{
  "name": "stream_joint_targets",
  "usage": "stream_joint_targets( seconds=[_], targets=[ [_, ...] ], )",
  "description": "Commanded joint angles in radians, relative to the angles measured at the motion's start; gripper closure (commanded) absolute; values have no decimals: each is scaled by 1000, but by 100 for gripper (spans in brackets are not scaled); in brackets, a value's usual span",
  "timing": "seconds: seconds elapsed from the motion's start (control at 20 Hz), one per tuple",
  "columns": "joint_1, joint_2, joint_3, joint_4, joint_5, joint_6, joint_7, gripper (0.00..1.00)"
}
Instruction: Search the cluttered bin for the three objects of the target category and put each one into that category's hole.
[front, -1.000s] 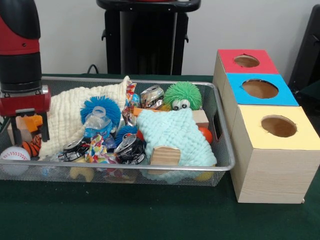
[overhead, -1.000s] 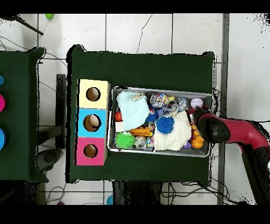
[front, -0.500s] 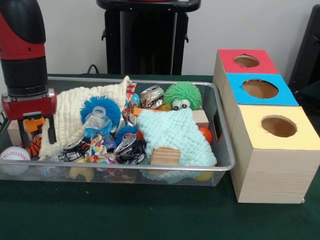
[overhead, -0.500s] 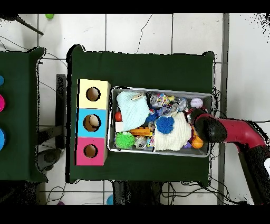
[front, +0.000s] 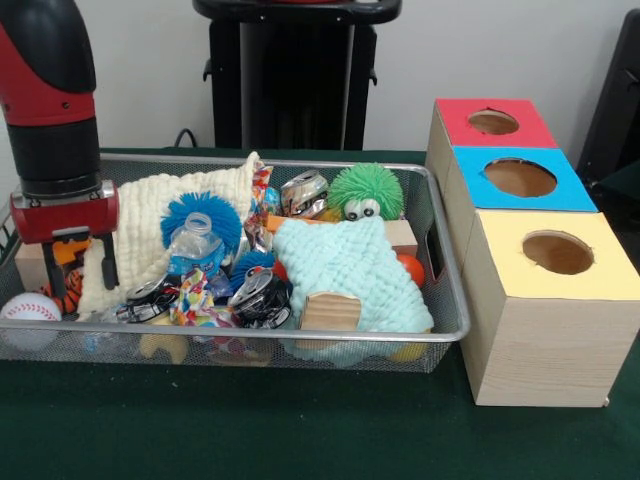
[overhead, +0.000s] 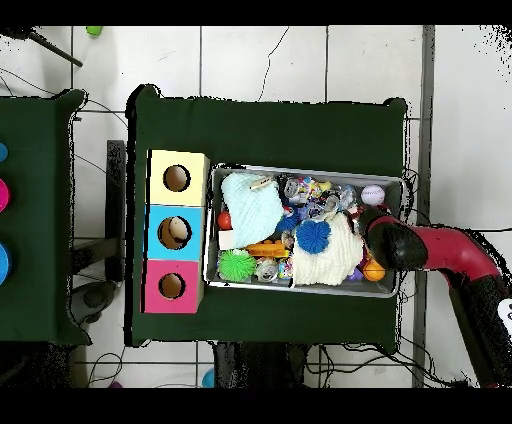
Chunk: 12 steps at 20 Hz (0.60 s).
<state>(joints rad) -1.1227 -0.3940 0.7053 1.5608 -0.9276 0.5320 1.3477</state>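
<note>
where the bin's (front: 445, 300) end wall rises, pincer (front: 80, 270) hangs.

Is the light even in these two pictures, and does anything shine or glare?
Front view: soft, even light; the crushed cans catch bright glints, and the bin casts only a faint shadow on the green cloth. Overhead view: flat light; the white floor tiles look washed out beside the dark cloth.

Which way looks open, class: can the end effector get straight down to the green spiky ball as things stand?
Probably yes. The green spiky ball sits on top of the clutter, uncovered, though the end effector hangs at the bin's opposite end.
</note>
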Motion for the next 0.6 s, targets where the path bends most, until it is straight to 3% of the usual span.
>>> stream_joint_targets(
  seconds=[0.05,0.6],
  targets=[
    [3,6,-47,-56,-71,73,-245,0],
    [10,-71,-57,-7,-62,122,-272,0]
  ],
)
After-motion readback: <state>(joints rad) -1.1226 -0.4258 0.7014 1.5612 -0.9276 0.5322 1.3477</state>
